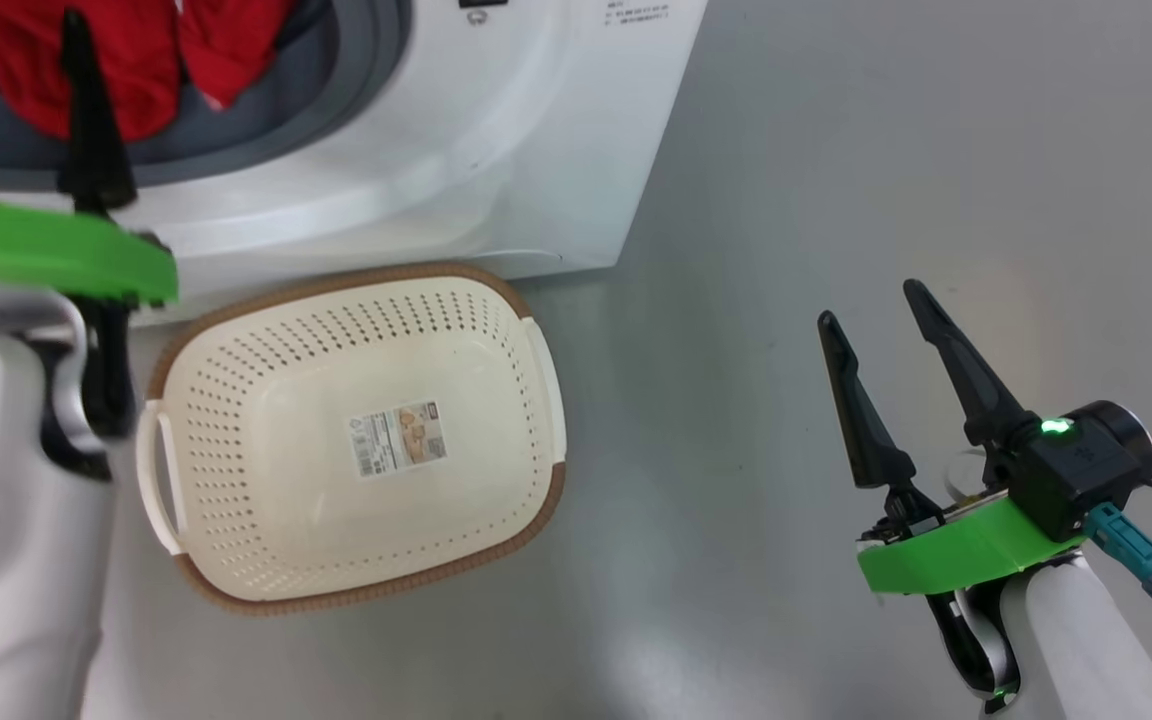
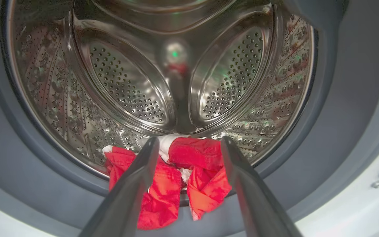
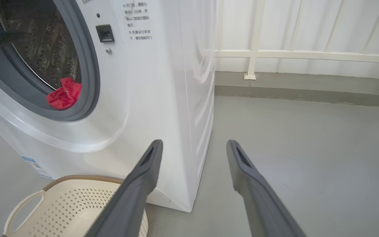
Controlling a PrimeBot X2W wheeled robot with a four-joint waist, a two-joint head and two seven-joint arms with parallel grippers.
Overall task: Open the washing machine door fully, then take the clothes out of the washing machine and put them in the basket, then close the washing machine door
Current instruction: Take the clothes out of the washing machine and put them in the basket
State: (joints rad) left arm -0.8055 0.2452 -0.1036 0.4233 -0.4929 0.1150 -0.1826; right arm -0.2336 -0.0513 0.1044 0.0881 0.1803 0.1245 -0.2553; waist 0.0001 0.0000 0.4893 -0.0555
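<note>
Clothes (image 2: 163, 194) hang over the drum (image 2: 130, 85) rim
Left gripper (image 2: 189, 140) spread, close before them; right gripper (image 1: 868, 302) spread over open floor (image 1: 836, 150).

A: Floor surface?
B: Smooth, slightly shiny grey floor (image 3: 308, 148), without seams. The head view shows a pale patch of reflected light (image 1: 1016, 290) on it.
A: Rear boundary?
B: White ribbed wall panelling (image 3: 324, 23), fronted by a cream-white horizontal rail (image 3: 308, 56). Its upright post (image 3: 257, 33) ends in a small foot plate (image 3: 250, 76) on a raised grey kerb (image 3: 308, 86) along the wall's base.
</note>
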